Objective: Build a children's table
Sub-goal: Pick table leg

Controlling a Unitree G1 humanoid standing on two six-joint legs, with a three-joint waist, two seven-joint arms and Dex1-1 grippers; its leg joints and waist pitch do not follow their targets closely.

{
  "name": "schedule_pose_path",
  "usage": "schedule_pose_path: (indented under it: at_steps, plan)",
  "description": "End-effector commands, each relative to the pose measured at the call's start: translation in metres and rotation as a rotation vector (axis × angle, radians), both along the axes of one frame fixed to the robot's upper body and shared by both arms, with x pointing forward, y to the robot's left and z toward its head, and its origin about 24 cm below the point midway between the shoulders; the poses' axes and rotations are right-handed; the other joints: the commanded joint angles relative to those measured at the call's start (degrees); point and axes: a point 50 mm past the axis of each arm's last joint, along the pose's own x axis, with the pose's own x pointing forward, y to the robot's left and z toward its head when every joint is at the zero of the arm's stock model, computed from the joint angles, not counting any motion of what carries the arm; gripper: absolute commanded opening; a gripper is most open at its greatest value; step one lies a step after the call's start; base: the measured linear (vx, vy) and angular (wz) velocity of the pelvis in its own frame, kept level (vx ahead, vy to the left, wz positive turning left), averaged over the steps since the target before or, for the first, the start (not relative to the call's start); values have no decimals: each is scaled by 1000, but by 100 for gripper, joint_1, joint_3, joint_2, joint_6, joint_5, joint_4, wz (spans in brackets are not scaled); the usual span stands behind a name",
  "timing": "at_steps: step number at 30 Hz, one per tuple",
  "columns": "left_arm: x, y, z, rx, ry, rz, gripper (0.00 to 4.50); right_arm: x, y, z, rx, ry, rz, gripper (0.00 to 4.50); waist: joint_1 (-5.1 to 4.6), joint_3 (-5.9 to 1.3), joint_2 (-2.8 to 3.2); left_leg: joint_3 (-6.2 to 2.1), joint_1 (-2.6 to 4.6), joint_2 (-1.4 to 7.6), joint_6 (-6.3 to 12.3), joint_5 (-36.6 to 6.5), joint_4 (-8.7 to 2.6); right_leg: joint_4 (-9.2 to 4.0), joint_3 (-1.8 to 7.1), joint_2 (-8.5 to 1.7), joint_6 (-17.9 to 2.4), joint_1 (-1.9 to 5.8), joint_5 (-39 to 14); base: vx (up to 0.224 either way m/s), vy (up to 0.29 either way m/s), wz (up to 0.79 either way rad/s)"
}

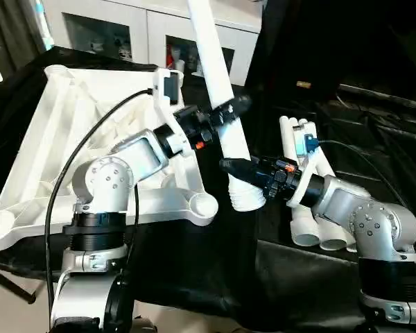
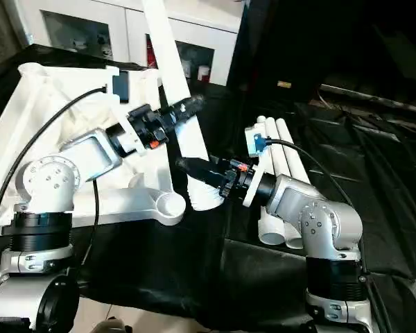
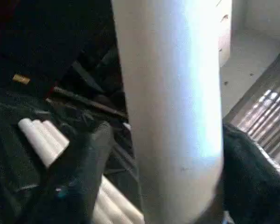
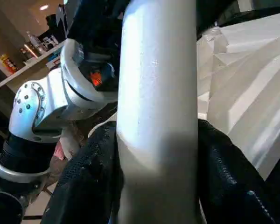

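The right end effector [image 1: 230, 166] is clamped on the lower part of a white leg [image 1: 222, 104]. The left end effector [image 1: 230, 111], higher up the same leg, has fingers either side of it; whether they grip I cannot tell. The leg's ribbed foot hangs just beside the upturned table top's [image 1: 62, 132] corner socket [image 1: 204, 205]. If the upper hold slackens, the long leg could pivot about the lower clamp and miss the socket.

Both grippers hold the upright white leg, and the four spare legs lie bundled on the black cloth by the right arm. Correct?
Not quite: three spare legs lie by the right arm, as the left eye view shows. The left gripper and right gripper do hold the upright leg over the black cloth.
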Motion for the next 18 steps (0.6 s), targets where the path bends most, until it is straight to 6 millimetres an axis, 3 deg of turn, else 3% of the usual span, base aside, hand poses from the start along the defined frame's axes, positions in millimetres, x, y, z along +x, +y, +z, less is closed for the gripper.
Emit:
schedule_pose_path:
  at_steps: [1, 2, 7, 8, 18]
  plan:
    - [1, 2, 6, -38, -2, -2, 313, -2, -4, 6, 10, -45, -4, 190, 5, -346, 78, -53, 6, 203, -48, -433, -367, -491, 326, -545, -558, 364, -1024, 0, 0, 0]
    - [0, 2, 6, -48, 4, -8, 287, -1, -4, 6, 8, -45, -4, 190, 3, -345, 83, -55, 8, 201, -49, -453, -368, -493, 325, -541, -553, 366, -1041, 0, 0, 0]
    - [-1, 1, 7, -80, 28, -32, 266, -1, -4, 5, -3, -46, -12, 190, 2, -343, 84, -58, 12, 204, -57, -475, -371, -491, 323, -534, -553, 357, -1062, 0, 0, 0]
    - [-2, 0, 7, -78, 35, -47, 242, -1, -3, 4, -5, -47, -14, 190, 0, -341, 94, -56, 16, 206, -59, -497, -373, -498, 324, -534, -556, 351, -1064, 0, 0, 0]
    - [-4, -4, 6, -72, 41, -74, 192, -1, -2, 3, -7, -50, -17, 190, 6, -340, 116, -61, 14, 206, -63, -489, -378, -496, 329, -537, -552, 361, -1009, 0, 0, 0]
